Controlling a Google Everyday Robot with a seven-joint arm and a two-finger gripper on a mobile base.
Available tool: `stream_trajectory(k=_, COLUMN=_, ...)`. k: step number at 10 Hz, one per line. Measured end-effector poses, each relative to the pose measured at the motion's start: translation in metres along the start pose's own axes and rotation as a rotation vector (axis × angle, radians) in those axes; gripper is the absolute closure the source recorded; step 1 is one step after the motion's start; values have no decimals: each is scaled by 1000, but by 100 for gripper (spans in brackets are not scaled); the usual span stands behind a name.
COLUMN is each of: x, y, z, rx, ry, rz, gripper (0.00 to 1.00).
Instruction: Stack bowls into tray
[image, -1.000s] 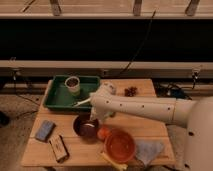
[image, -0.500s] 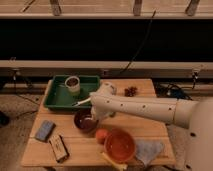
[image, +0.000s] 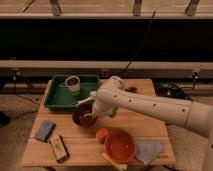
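At the front edge of the light wooden desk (image: 152, 125) a thin yellow object (image: 114, 162) lies just before the bright orange round bowl (image: 120, 145), which has a crumpled grey-blue cloth (image: 149, 150) beside it on the right and a small orange ball (image: 102, 133) touching its upper left rim. Towards the front left lie a brown block (image: 59, 148) and a blue-grey sponge (image: 45, 130). Nearer the middle hangs the dark maroon-brown glossy bowl (image: 80, 118), lifted off the desk, well apart from the cloth and outside the tray. The gripper (image: 90, 115) reaches down from the white arm (image: 145, 104) to this bowl's right rim, its fingers pressed together with the rim pinched between them. Behind the bowl, at the back left, sits the dark green rectangular plastic tray (image: 56, 98), holding a small white cup (image: 73, 84). A small dark brown object (image: 132, 90) lies at the back, right of the tray.
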Motion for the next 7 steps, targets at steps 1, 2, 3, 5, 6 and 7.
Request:
stream_trajectory(k=1, x=-3, y=2, z=-13, rx=26, ry=0, rz=2, gripper=100)
stream_trajectory(k=2, x=-7, y=6, z=-29, rx=53, ry=1, rz=5, gripper=100)
stream_trajectory(k=3, x=-11, y=14, z=-42, rx=69, ry=2, rz=10, gripper=100)
stream_trajectory(k=5, x=-19, y=39, z=-59, rx=80, ry=6, rz=29, gripper=100)
stream_trajectory(k=6, x=-24, y=54, z=-65, rx=76, ry=8, rz=44, gripper=100)
stream_trajectory(k=7, x=-28, y=69, z=-68, rx=68, ry=9, rz=63, gripper=100)
